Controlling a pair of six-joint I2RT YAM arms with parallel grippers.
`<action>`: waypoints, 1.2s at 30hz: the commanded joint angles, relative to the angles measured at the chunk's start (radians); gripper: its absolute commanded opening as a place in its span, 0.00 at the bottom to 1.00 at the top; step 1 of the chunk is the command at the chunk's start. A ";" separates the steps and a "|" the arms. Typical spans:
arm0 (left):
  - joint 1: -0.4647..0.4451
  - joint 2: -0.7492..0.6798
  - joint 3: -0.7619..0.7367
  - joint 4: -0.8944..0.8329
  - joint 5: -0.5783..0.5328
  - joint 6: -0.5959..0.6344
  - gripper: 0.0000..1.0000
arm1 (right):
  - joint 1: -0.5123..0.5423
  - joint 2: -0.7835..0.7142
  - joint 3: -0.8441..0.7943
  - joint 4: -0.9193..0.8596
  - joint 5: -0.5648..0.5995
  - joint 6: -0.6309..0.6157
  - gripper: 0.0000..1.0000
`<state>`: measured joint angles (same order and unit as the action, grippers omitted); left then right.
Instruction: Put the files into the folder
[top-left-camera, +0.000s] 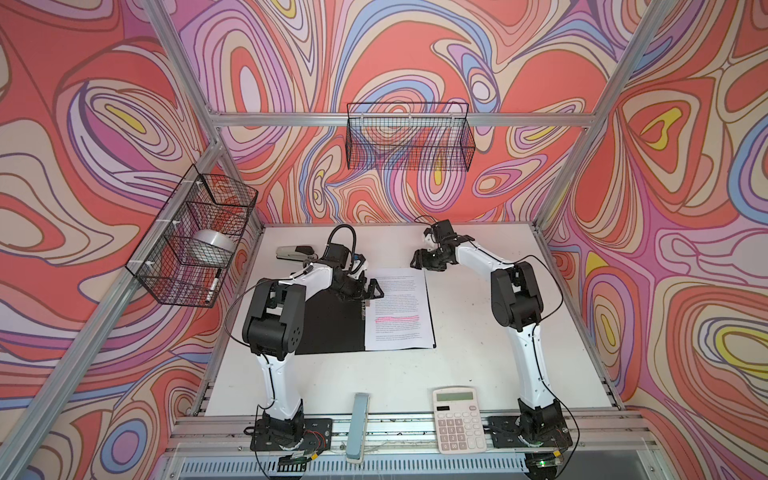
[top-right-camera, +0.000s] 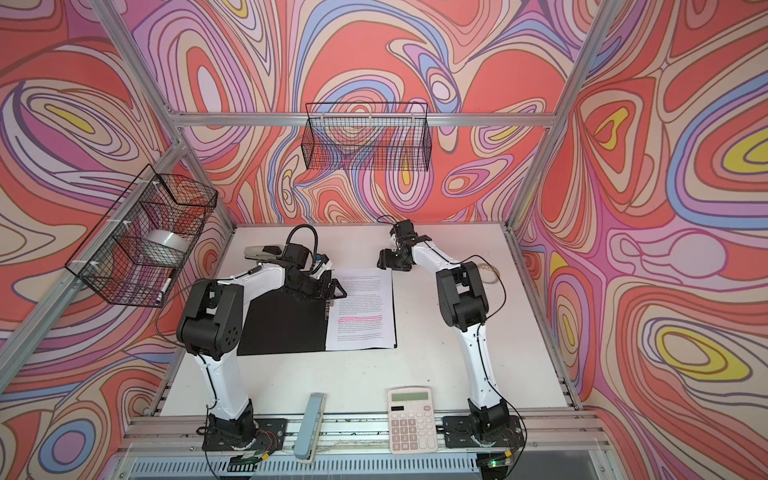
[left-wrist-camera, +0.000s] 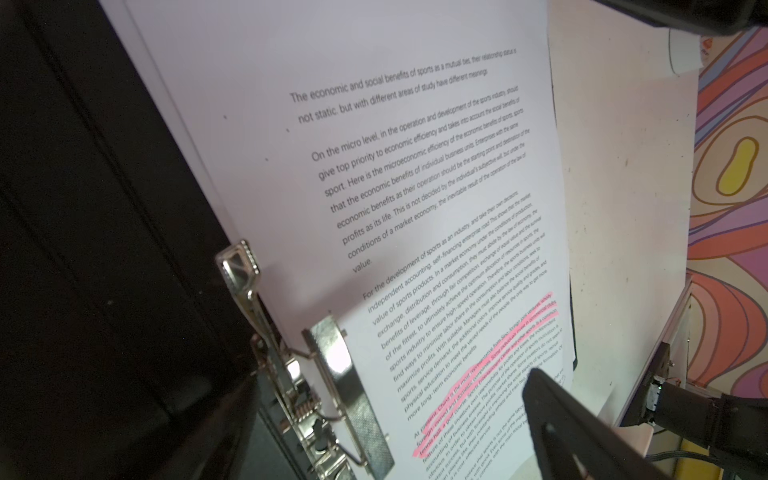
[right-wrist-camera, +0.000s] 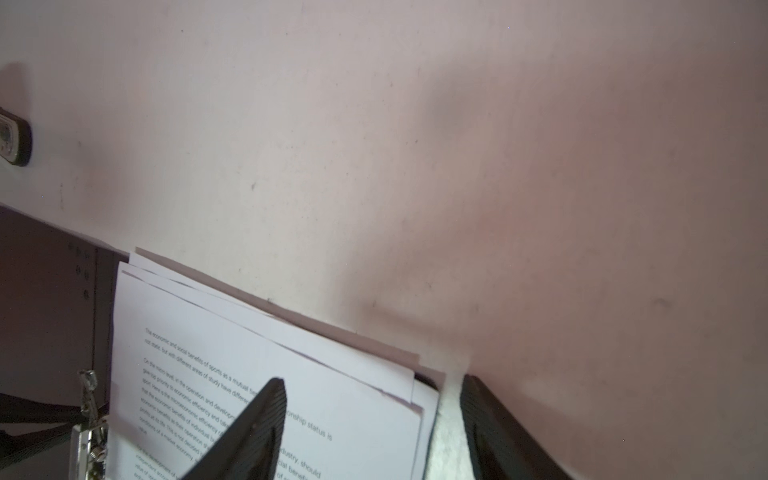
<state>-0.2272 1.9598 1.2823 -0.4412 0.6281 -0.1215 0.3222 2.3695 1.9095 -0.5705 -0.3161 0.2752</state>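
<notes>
The folder (top-left-camera: 328, 328) (top-right-camera: 286, 328) lies open on the table, black inside up. The files (top-left-camera: 399, 307) (top-right-camera: 363, 307), white printed sheets with a pink highlighted line, lie on its right half. My left gripper (top-left-camera: 372, 291) (top-right-camera: 334, 291) hovers open over the spine, above the metal clip (left-wrist-camera: 345, 386), which presses on the files' (left-wrist-camera: 395, 187) edge; one finger (left-wrist-camera: 552, 415) shows over the text. My right gripper (top-left-camera: 417, 259) (top-right-camera: 384, 259) (right-wrist-camera: 374, 399) is open and empty above the files' (right-wrist-camera: 332, 374) far right corner. One finger (right-wrist-camera: 266, 415) is over the paper, its partner beyond the edge.
A stapler (top-left-camera: 295, 252) (right-wrist-camera: 14, 137) lies behind the left arm. At the front edge sit a white calculator (top-left-camera: 457, 417) and a pale blue bar-shaped thing (top-left-camera: 359, 428). Wire baskets hang on the left wall (top-left-camera: 195, 237) and the back wall (top-left-camera: 409, 135).
</notes>
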 joint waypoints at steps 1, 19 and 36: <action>-0.001 0.014 -0.024 -0.037 -0.011 0.007 1.00 | 0.005 -0.053 -0.038 0.023 0.032 0.007 0.71; -0.001 0.034 -0.011 -0.048 -0.023 0.016 1.00 | 0.033 -0.045 -0.049 0.008 -0.040 0.009 0.70; -0.001 0.037 -0.003 -0.055 -0.018 0.019 1.00 | 0.038 -0.073 -0.059 -0.005 0.046 -0.008 0.70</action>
<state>-0.2272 1.9594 1.2819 -0.4446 0.6273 -0.1154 0.3550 2.3249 1.8465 -0.5579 -0.2733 0.2775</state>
